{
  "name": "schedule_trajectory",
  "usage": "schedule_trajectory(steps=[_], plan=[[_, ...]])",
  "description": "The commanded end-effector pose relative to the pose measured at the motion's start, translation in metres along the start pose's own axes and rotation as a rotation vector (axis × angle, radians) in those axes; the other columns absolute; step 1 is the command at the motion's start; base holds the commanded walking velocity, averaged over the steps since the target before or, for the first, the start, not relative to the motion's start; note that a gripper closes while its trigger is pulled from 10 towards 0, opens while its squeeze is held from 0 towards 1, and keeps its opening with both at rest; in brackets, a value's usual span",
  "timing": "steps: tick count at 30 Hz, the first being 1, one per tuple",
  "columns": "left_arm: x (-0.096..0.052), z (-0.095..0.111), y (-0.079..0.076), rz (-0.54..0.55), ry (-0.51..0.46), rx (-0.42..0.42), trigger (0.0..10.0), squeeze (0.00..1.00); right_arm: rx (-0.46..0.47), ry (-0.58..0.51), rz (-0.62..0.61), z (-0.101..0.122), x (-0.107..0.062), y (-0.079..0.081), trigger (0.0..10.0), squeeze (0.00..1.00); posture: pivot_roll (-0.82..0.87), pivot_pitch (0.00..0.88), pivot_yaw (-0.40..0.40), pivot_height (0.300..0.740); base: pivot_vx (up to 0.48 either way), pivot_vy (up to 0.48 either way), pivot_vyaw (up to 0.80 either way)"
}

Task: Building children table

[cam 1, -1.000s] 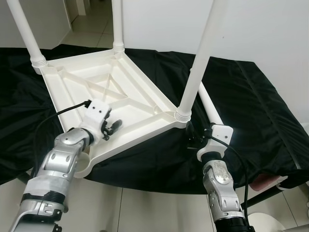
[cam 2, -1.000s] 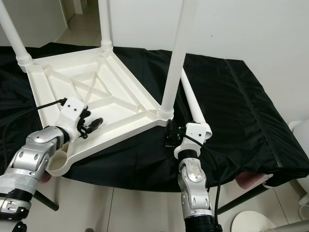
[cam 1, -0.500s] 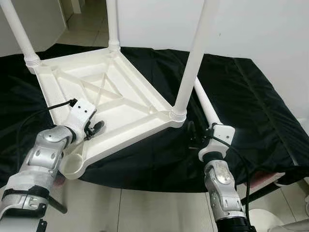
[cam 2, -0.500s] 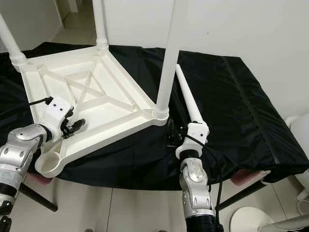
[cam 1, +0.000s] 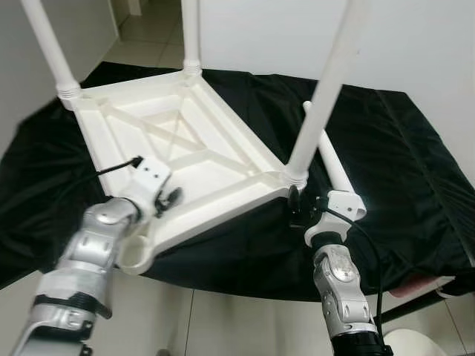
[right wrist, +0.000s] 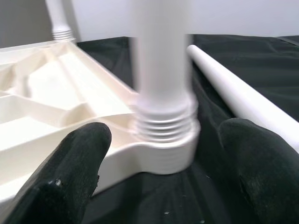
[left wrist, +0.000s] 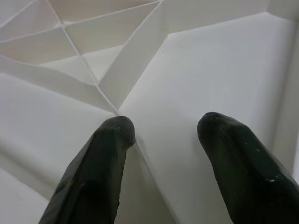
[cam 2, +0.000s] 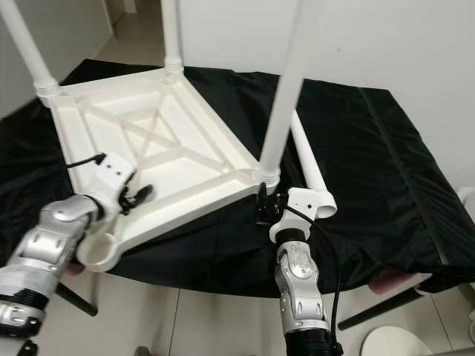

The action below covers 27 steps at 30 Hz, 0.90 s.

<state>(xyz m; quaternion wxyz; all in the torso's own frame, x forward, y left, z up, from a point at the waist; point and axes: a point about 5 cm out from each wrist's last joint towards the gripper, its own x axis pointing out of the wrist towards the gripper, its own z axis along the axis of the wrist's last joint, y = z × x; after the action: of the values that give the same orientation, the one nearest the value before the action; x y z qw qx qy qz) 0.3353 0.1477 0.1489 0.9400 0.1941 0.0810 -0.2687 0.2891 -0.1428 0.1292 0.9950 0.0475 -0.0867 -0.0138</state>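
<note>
The white table top [cam 1: 185, 148] lies upside down in the upper left of the frame, on a bench under a black cloth [cam 1: 386, 163] — three legs stand up from its corners. The left gripper [cam 1: 169, 199] sits spread wide over its near edge at lower left. The right gripper [cam 1: 295, 208] is wide too, just by the near corner leg [cam 1: 315, 119] — a loose leg [cam 1: 326, 152] lies beside it.

table legs [cam 1: 338, 81] cropped above, perhaps blurred
</note>
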Motion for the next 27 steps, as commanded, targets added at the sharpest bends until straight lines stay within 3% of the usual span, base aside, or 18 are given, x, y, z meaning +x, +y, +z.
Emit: schedule_trajectory(steps=[1, 5, 7, 10, 14, 17, 18, 22, 23, 27], plan=[[0.013, 0.0, -0.029, -0.097, 0.015, -0.009, 10.0, 0.0, 0.001, 0.007, -0.012, -0.002, 0.0, -0.002, 10.0, 0.0, 0.02, 0.077, -0.034, 0.74, 0.0, 0.0, 0.0], [0.018, 0.004, -0.033, -0.088, 0.003, -0.023, 10.0, 0.0, 0.002, 0.005, -0.013, -0.001, 0.001, -0.001, 10.0, 0.0, 0.02, 0.076, -0.032, 0.74, 0.0, 0.0, 0.0], [0.028, 0.017, -0.035, -0.018, -0.037, -0.072, 10.0, 0.0, 0.004, 0.004, -0.017, -0.001, 0.0, -0.001, 10.0, 0.0, 0.01, 0.074, -0.027, 0.74, 0.0, 0.0, 0.0], [0.03, 0.022, -0.031, 0.023, -0.06, -0.111, 10.0, 0.0, 0.006, 0.006, -0.018, -0.002, -0.001, -0.001, 10.0, 0.0, 0.01, 0.073, -0.025, 0.74, 0.0, 0.0, 0.0], [0.029, 0.024, -0.022, 0.057, -0.076, -0.132, 10.0, 0.0, 0.006, 0.008, -0.019, -0.002, -0.001, -0.001, 10.0, 0.0, 0.01, 0.074, -0.022, 0.74, 0.0, 0.0, 0.0], [0.022, 0.034, -0.002, 0.065, -0.157, -0.129, 10.0, 0.0, 0.009, 0.011, -0.017, -0.003, -0.001, -0.001, 10.0, 0.0, 0.02, 0.071, -0.018, 0.74, 0.0, 0.0, 0.0], [0.022, 0.034, -0.002, 0.065, -0.157, -0.129, 10.0, 0.0, 0.009, 0.011, -0.017, -0.003, -0.001, -0.001, 10.0, 0.0, 0.02, 0.071, -0.018, 0.74, 0.0, 0.0, 0.0], [0.01, 0.042, 0.01, -0.045, -0.241, -0.065, 10.0, 0.0, 0.011, 0.016, 0.004, -0.005, -0.001, 0.001, 10.0, 0.0, 0.02, 0.067, -0.015, 0.74, 0.0, 0.0, 0.0], [0.01, 0.042, 0.01, -0.045, -0.241, -0.065, 10.0, 0.0, 0.011, 0.016, 0.004, -0.005, -0.001, 0.001, 10.0, 0.0, 0.02, 0.067, -0.015, 0.74, 0.0, 0.0, 0.0], [-0.001, 0.038, 0.007, -0.223, -0.246, 0.016, 10.0, 0.0, 0.005, 0.023, 0.021, -0.006, -0.002, 0.001, 10.0, 0.0, 0.03, 0.063, -0.014, 0.74, 0.0, 0.0, 0.0]])
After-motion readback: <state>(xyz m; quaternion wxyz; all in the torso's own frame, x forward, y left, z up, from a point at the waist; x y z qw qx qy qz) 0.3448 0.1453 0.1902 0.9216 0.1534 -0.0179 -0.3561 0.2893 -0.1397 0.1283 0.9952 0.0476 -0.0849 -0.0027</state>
